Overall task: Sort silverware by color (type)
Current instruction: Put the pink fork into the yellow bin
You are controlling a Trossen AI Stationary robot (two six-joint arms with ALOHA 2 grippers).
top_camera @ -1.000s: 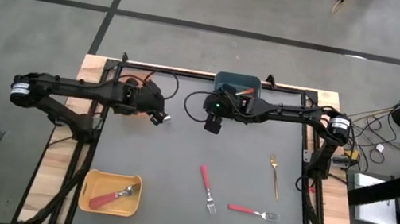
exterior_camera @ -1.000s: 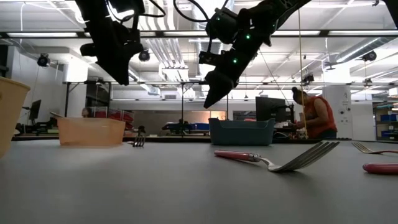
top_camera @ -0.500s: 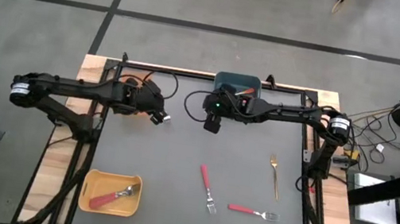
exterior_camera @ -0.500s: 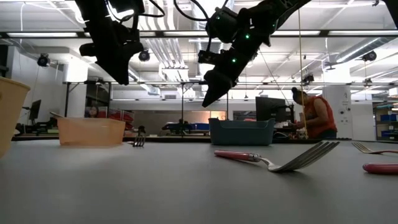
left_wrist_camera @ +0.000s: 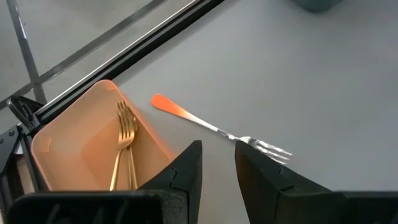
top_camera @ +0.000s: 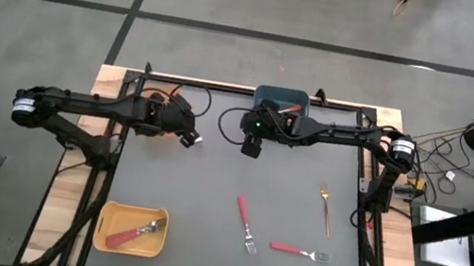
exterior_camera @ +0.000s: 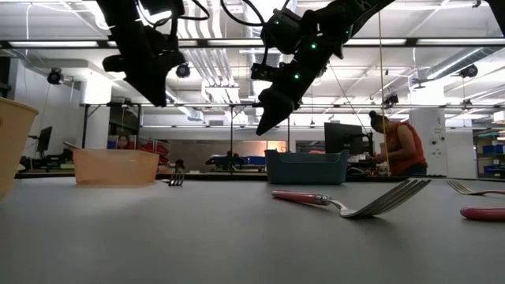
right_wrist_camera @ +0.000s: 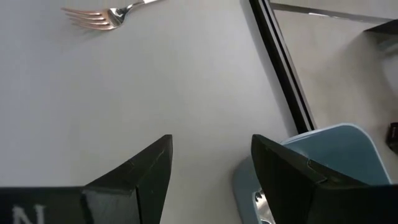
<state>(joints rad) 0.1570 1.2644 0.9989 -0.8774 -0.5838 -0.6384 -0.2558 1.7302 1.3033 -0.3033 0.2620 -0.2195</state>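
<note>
1. Silverware: small forks lie scattered on the grey tabletop. Two red-handled forks lie near each other toward the near edge. A thin gold fork lies apart on the right side.
2. An orange-handled fork lies flat just beside the orange bin at the far left corner. That bin holds gold forks.
3. The yellow bin at the near left holds a red-handled fork. The blue-grey bin sits at the far edge, with something orange showing inside.
4. Handling, as a judgement: light, stiff, smooth metal, likely slippery and lying low on the mat. Best taken across the handle near mid-length, pinching the narrow sides. The gold one looks thinnest and hardest to lift.
5. Look: silver tines with coloured handles, pink-red or orange fading to a bright tip. The gold ones are one colour throughout.
6. Left hand: raised above the orange-handled fork, fingers a narrow gap apart, holding nothing.
7. Right hand: raised beside the blue-grey bin, fingers half open, empty.
</note>
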